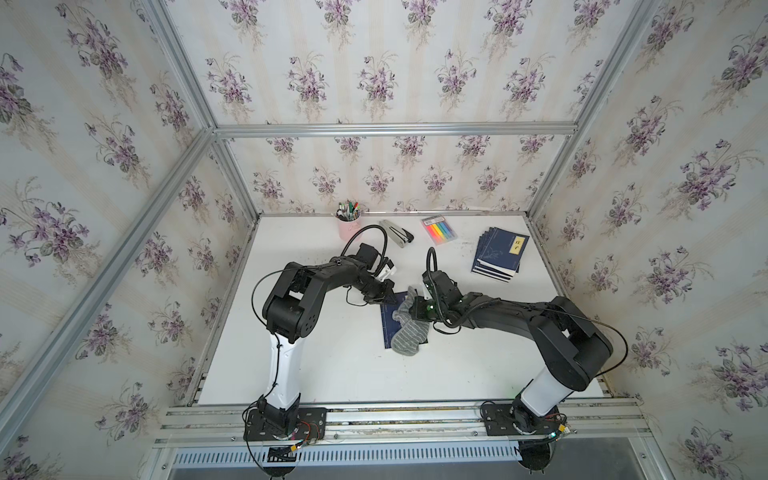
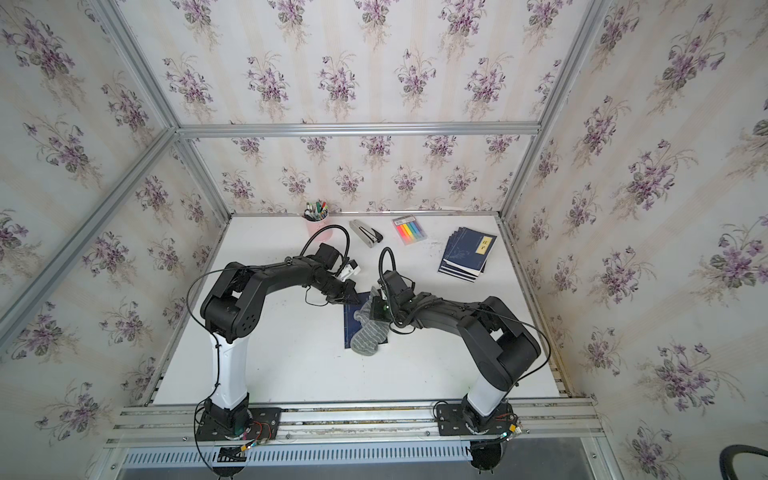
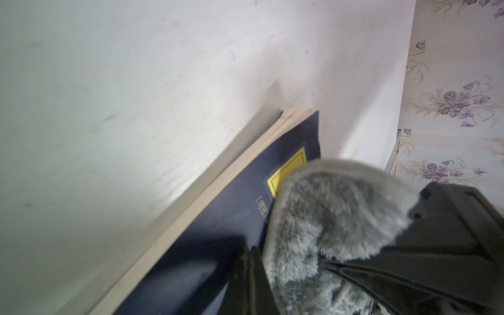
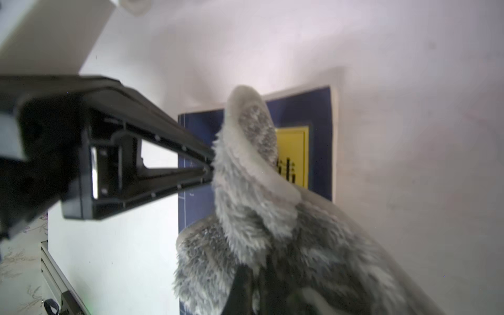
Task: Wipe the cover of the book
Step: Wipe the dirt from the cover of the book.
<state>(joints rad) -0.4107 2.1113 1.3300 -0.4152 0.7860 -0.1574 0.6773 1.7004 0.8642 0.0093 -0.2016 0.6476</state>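
Observation:
A dark blue book (image 1: 390, 328) (image 2: 352, 330) with a yellow label (image 3: 286, 171) lies flat at the table's middle. A grey fluffy cloth (image 1: 409, 332) (image 2: 368, 332) (image 3: 327, 212) (image 4: 259, 218) is draped over the book's right half and hides most of the label. My right gripper (image 1: 415, 308) (image 4: 251, 275) is shut on the cloth's upper part, just above the cover. My left gripper (image 1: 388, 296) (image 2: 354, 296) (image 3: 249, 253) is shut with nothing in it. Its tips rest on the cover near the far left corner, right beside the cloth.
A fanned stack of blue books (image 1: 500, 255) lies at the back right. A highlighter pack (image 1: 439, 229), a stapler (image 1: 397, 233) and a pink pen cup (image 1: 348, 226) stand along the back edge. Papered walls close in three sides.

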